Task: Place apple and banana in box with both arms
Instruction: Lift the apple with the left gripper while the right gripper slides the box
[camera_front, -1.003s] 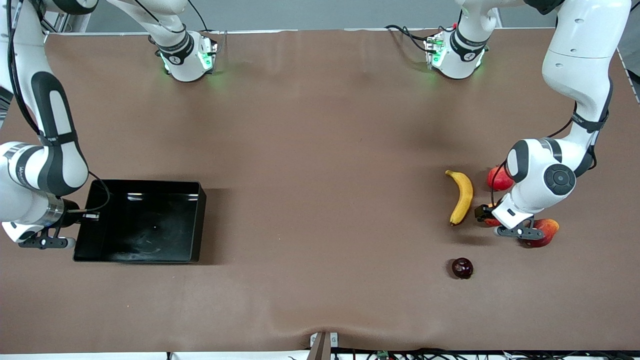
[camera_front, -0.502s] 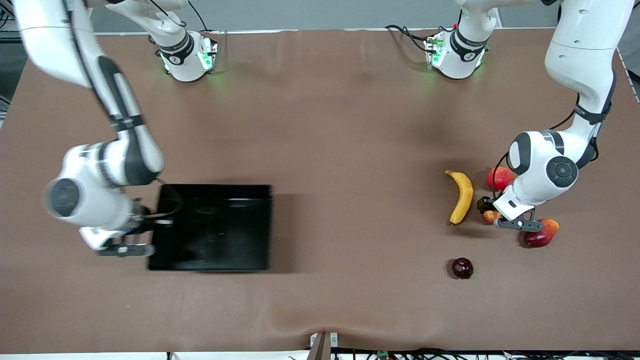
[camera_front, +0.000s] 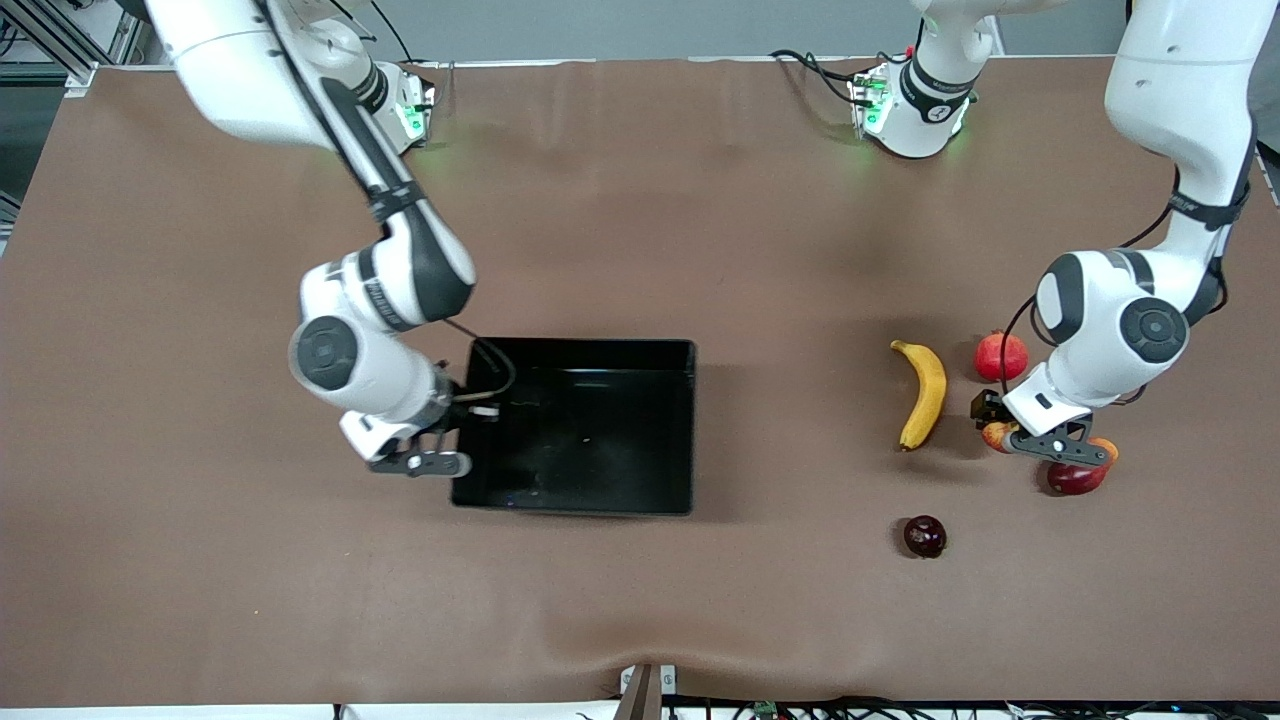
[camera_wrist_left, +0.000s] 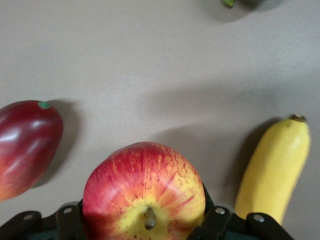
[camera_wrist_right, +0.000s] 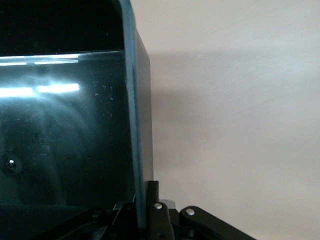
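Note:
The red-and-yellow apple (camera_front: 996, 436) (camera_wrist_left: 145, 192) sits between the fingers of my left gripper (camera_front: 998, 428) (camera_wrist_left: 144, 220), which is shut on it low over the table. Beside it lies the long yellow banana (camera_front: 925, 393) (camera_wrist_left: 274, 172), toward the middle of the table. The glossy black box (camera_front: 690, 440) (camera_wrist_right: 131, 100) stands near the table's middle. My right gripper (camera_front: 468, 412) (camera_wrist_right: 142, 216) is shut on the box's wall at the side toward the right arm's end.
A red pomegranate (camera_front: 1001, 356) lies farther from the front camera than the apple. A red-orange mango (camera_front: 1078, 474) (camera_wrist_left: 25, 145) lies beside the left gripper. A dark round fruit (camera_front: 925, 536) sits nearer the camera than the banana.
My right arm has dragged the box from the right arm's end to the table's middle. My left gripper has closed on the apple and its wrist has risen a little.

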